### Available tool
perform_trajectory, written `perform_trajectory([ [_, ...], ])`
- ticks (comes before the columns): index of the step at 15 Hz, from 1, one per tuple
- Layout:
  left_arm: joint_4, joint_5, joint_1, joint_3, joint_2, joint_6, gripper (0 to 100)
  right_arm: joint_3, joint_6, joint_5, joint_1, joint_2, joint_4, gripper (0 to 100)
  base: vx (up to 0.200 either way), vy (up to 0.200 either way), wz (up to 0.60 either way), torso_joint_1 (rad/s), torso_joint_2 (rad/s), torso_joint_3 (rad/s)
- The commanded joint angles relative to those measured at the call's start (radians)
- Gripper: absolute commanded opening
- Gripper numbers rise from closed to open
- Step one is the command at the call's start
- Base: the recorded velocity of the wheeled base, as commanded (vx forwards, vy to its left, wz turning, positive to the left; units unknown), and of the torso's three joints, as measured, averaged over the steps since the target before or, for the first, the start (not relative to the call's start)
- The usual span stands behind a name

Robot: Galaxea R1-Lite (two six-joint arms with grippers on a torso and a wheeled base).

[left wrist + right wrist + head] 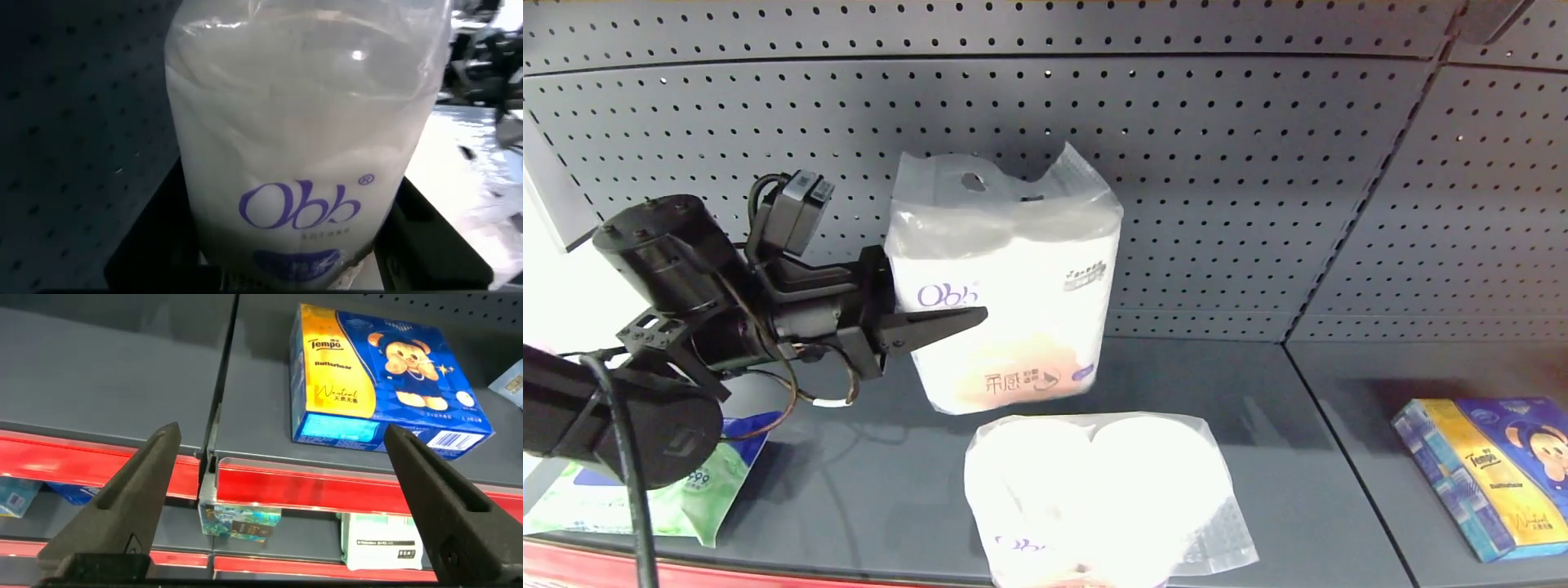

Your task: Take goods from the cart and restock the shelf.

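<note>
A white pack of toilet rolls in clear plastic is held slightly tilted in front of the shelf's pegboard back. My left gripper is shut on its lower side from the left; one black finger crosses its front. In the left wrist view the pack sits between the two fingers of that gripper. Its bottom is clear of the grey shelf. My right gripper is open and holds nothing, in front of the shelf's red front strip.
A second pack of rolls stands upright near the shelf's front edge, just before the held pack. A blue and yellow tissue box lies on the right bay. A green wipes pack lies at the front left. Small goods sit on the lower shelf.
</note>
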Motion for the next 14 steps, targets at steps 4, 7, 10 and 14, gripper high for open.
perform_trajectory([
  [4,-0.084,-0.090,-0.005,-0.003,0.125,-0.017,0,0.000,-0.001,-0.001,0.000,0.002,0.000,100,0.000,0.000,0.00,0.000,0.00,0.000],
  [7,-0.145,-0.116,-0.008,-0.003,0.175,-0.018,0,0.000,-0.001,0.001,0.000,0.002,0.000,100,0.000,0.000,0.00,0.000,0.00,0.000],
  [10,-0.200,-0.133,-0.018,-0.003,0.249,-0.020,0,0.000,-0.001,-0.001,0.000,0.004,0.002,100,0.000,0.000,0.00,0.000,0.00,0.000],
  [14,-0.219,-0.133,-0.030,-0.002,0.281,-0.020,0,0.000,-0.001,-0.001,0.000,0.007,0.002,100,0.000,0.000,0.00,0.000,0.00,0.000],
])
